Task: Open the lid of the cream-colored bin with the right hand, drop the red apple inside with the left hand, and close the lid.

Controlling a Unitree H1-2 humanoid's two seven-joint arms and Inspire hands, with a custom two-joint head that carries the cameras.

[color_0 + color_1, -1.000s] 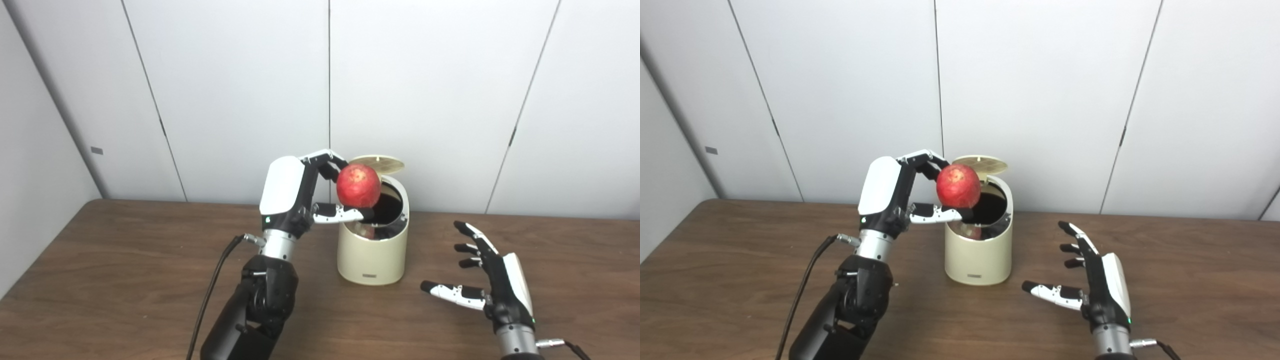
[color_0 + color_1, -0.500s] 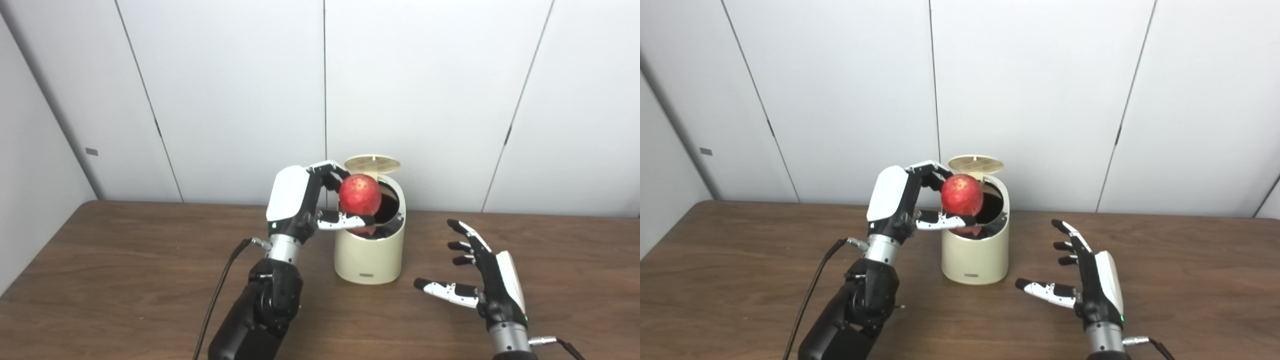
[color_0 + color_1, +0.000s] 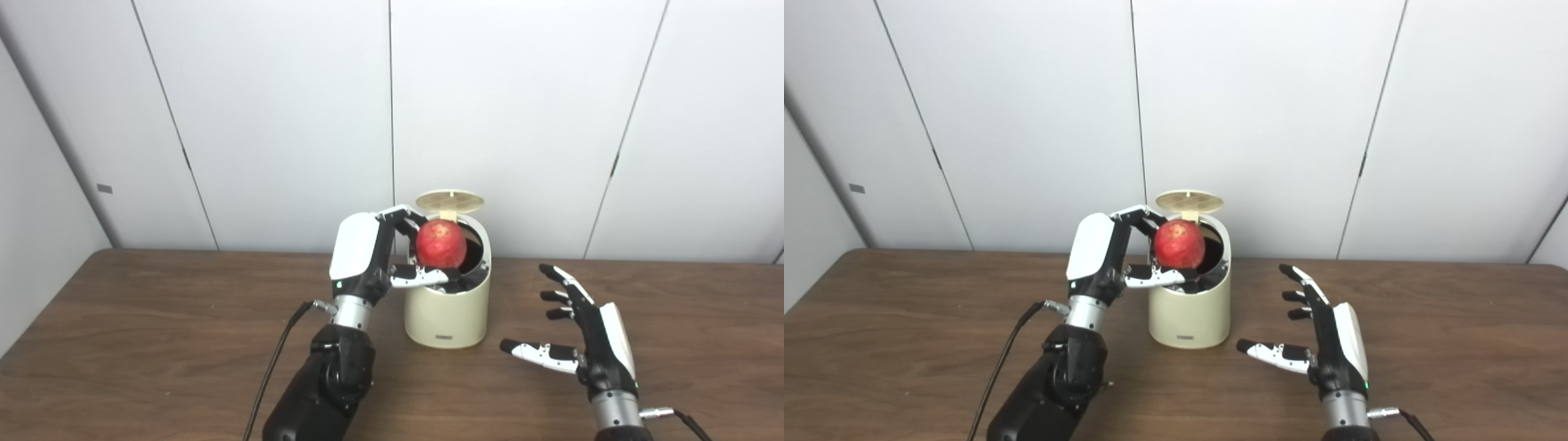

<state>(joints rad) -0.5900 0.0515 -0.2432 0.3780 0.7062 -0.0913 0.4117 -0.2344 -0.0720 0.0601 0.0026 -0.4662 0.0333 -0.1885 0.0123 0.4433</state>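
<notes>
Over the open bin point(image 3: 447, 309), the left hand point(image 3: 367, 257) grips the apple point(image 3: 441, 244).

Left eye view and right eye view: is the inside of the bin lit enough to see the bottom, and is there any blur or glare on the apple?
Left eye view: the bin interior is a dark shadow, bottom not visible; the apple in the left hand is soft but not smeared. Right eye view: same dark opening, only a faint highlight on the apple, even lighting on the table.

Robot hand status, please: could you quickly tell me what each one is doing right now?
Left robot hand: shut on the red apple, over the open bin.
Right robot hand: open, holding nothing.
</notes>
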